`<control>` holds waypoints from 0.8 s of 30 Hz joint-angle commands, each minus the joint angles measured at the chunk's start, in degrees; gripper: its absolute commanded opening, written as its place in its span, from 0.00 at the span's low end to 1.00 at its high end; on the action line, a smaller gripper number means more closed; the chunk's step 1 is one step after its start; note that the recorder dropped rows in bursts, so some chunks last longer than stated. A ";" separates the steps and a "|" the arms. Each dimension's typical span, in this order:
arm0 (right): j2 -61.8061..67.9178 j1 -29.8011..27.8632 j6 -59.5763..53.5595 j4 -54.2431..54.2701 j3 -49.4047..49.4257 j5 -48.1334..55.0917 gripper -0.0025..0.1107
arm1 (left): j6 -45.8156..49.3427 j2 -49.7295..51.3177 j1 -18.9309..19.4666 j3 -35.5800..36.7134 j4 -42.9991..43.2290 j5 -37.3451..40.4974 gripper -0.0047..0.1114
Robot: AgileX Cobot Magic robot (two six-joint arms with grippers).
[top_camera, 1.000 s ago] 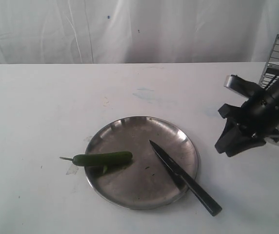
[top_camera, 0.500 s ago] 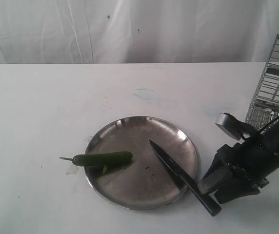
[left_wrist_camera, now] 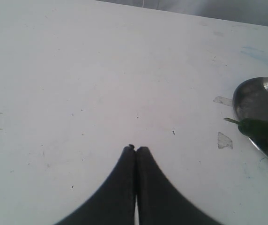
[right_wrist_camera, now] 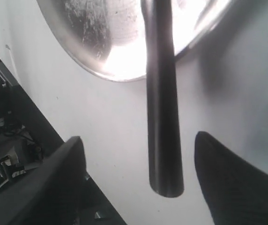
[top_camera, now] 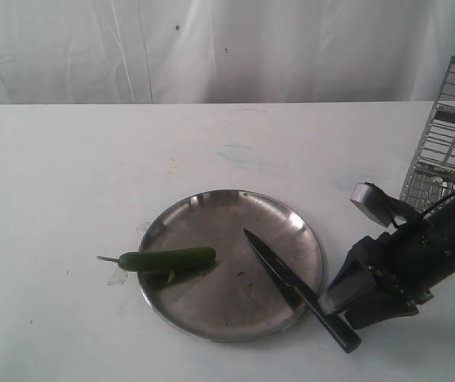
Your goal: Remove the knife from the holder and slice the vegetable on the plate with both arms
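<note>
**A:** Exterior view first, biggest things down. What has changed?

**B:** My right arm (top_camera: 426,247) has swung down from beside the holder (top_camera: 449,135) a second ago and now sits low by the plate (top_camera: 211,211), barely shifting over the last half second. So the knife (top_camera: 299,290) is already out of the holder: its blade lies on the plate, its handle sticks out over the rim onto the table (top_camera: 92,175). I judge I am about to pick it up again for the cut.

**A:** And the vegetable?

**B:** The vegetable (top_camera: 168,259) lies on the plate's left edge, stem tip poking out past the rim, unmoved and well apart from the knife.

**A:** Your fingers?

**B:** My right gripper (right_wrist_camera: 164,159) is spread wide, one finger on either side of the handle's butt end, touching nothing that I can see and holding nothing. My left gripper (left_wrist_camera: 136,149) is pressed closed and empty, hovering over bare table, with the plate edge and the vegetable off to one side.
</note>
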 commanded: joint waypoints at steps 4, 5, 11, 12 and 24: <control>-0.15 1.78 -0.78 0.24 0.41 -2.57 0.57 | -0.14 -0.28 -0.44 0.05 0.09 -0.27 0.04; -0.15 2.18 -0.78 0.16 0.41 -2.74 0.57 | -0.14 -0.28 -0.44 0.05 0.09 -0.27 0.04; -0.15 3.41 -0.78 0.16 0.41 -5.46 0.57 | -0.14 -0.28 -0.44 0.05 0.09 -0.27 0.04; -0.15 3.41 -0.78 0.16 0.41 -5.60 0.57 | -0.14 -0.28 -0.44 0.05 0.09 -0.27 0.04; 3.87 5.87 -5.53 2.97 1.11 -5.88 0.57 | -0.14 -0.28 -0.44 0.05 0.09 -0.27 0.04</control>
